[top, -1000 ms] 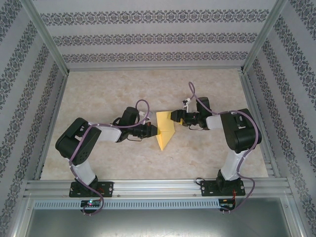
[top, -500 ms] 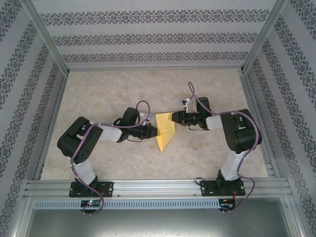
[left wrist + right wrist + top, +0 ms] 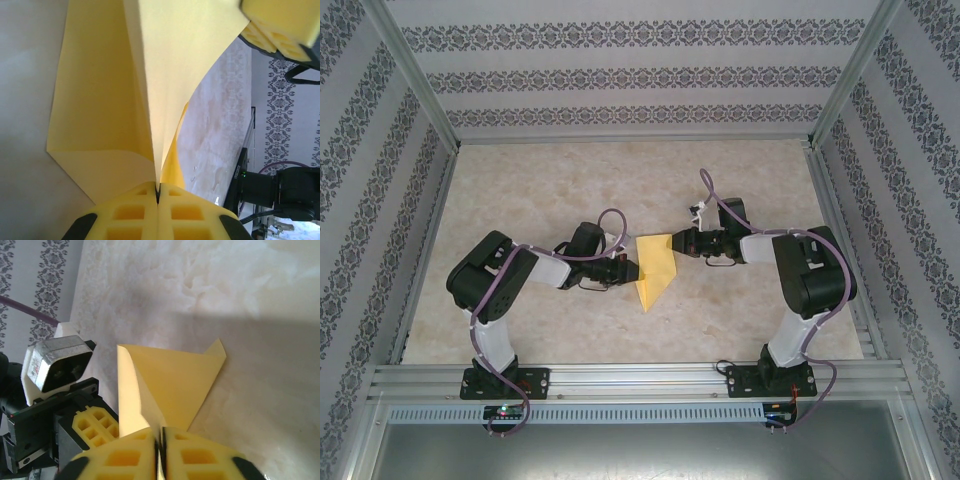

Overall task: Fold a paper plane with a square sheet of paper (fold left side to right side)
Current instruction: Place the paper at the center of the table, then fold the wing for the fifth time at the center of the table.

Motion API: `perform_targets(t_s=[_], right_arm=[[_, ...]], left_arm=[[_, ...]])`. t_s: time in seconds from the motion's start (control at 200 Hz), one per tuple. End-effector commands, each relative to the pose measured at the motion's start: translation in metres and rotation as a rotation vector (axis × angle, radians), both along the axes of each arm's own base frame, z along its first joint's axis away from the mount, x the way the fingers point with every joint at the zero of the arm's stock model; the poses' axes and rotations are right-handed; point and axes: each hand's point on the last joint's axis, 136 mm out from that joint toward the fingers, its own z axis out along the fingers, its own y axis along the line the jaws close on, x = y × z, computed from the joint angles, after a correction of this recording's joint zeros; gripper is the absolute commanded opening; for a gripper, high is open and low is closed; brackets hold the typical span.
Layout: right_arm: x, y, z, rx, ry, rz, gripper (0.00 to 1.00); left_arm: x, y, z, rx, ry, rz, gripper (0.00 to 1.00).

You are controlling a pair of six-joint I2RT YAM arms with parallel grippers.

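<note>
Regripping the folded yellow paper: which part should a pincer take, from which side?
A thin outer edge, coming in low from the side, since the paper is thin and low. The left pincer grips its left edge so, the right pincer its far right corner.

Both arms are folded low, elbows set outward and forearms pointing inward toward each other. Left hand: pads pressed together, pinching the left edge of the paper sheet. Right hand: pads pressed together, pinching the sheet's far right corner. The hands face each other, near but apart.
</note>
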Motion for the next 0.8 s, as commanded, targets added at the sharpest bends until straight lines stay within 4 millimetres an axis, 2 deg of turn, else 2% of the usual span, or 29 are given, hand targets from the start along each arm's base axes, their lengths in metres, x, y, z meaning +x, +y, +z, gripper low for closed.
perform_targets(t_s=[0.0,0.065,0.175,0.35,0.4,0.53,0.684,0.794], right_arm=[[-0.002,-0.005,0.004,-0.033,-0.029,0.001,0.02],[-0.003,-0.007,0.004,-0.047,-0.022,-0.007,0.00],[-0.005,-0.011,0.007,-0.079,-0.016,-0.022,0.00],[-0.010,-0.014,0.011,-0.122,0.019,-0.053,0.00],[-0.012,-0.014,0.012,-0.132,0.031,-0.061,0.00],[-0.014,-0.011,0.015,-0.152,0.066,-0.077,0.00],[-0.014,-0.007,0.022,-0.176,0.104,-0.083,0.00],[-0.011,-0.003,0.028,-0.194,0.134,-0.094,0.00]], left_arm=[[0.011,0.001,0.010,-0.018,-0.072,-0.013,0.13],[0.012,0.005,0.010,0.004,-0.077,-0.009,0.19],[0.015,0.018,0.015,0.050,-0.099,0.015,0.43],[0.019,0.056,0.029,0.229,-0.182,0.096,0.64],[0.017,0.065,0.036,0.280,-0.215,0.108,0.67],[-0.002,0.074,0.064,0.361,-0.328,0.095,0.64],[-0.043,0.053,0.082,0.424,-0.438,-0.014,0.63],[-0.063,0.035,0.078,0.478,-0.476,-0.063,0.67]])
